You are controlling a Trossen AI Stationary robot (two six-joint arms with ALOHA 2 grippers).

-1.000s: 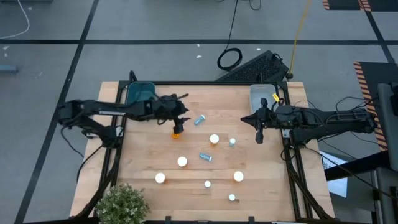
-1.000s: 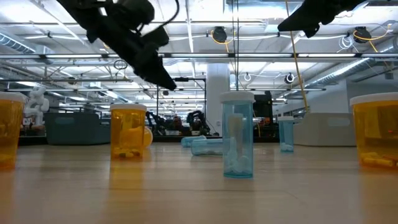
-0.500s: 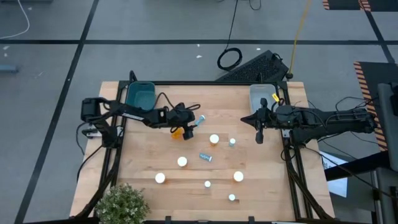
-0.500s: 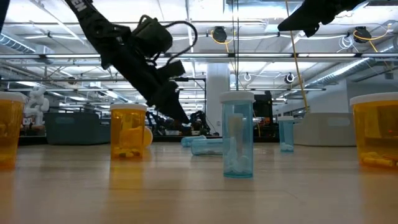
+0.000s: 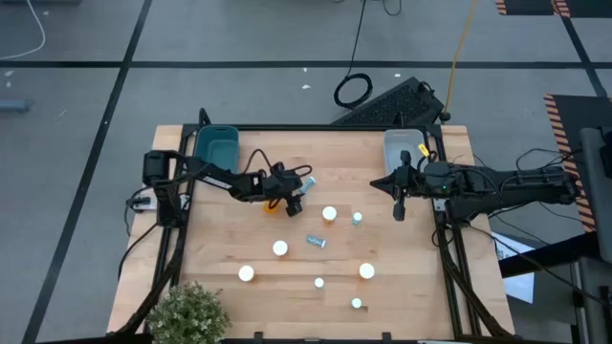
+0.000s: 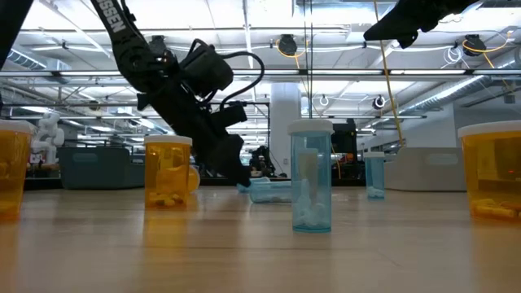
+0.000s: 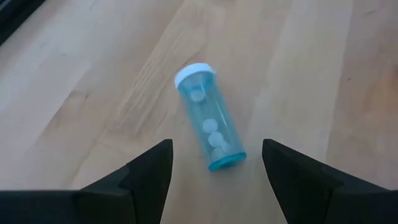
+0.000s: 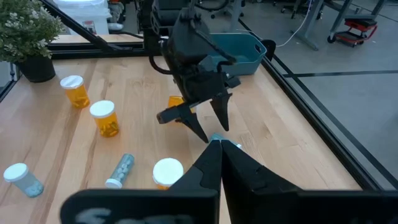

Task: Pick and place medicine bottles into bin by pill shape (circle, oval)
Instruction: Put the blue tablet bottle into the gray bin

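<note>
A pale blue medicine bottle (image 7: 210, 131) with a white cap lies on its side on the table, a little left of centre at the far side (image 5: 308, 181). My left gripper (image 5: 297, 194) is low over it and open, one finger on either side of the bottle's bottom end, touching nothing. An orange bottle (image 5: 273, 202) shows just beside the left arm. My right gripper (image 5: 400, 208) hangs shut and empty above the table's right side. Several more bottles stand or lie across the near half, among them a blue one lying flat (image 5: 316, 242).
A teal bin (image 5: 215, 145) sits at the far left corner, a pale grey bin (image 5: 403, 145) at the far right corner. A potted plant (image 5: 187, 313) stands at the near left corner. White-capped bottles (image 5: 329, 213) (image 5: 357, 219) stand between the two grippers.
My left gripper has gone toward the table's right edge and down, from above the orange bottle to just over the lying pale blue bottle. The bottles have stayed in place.
</note>
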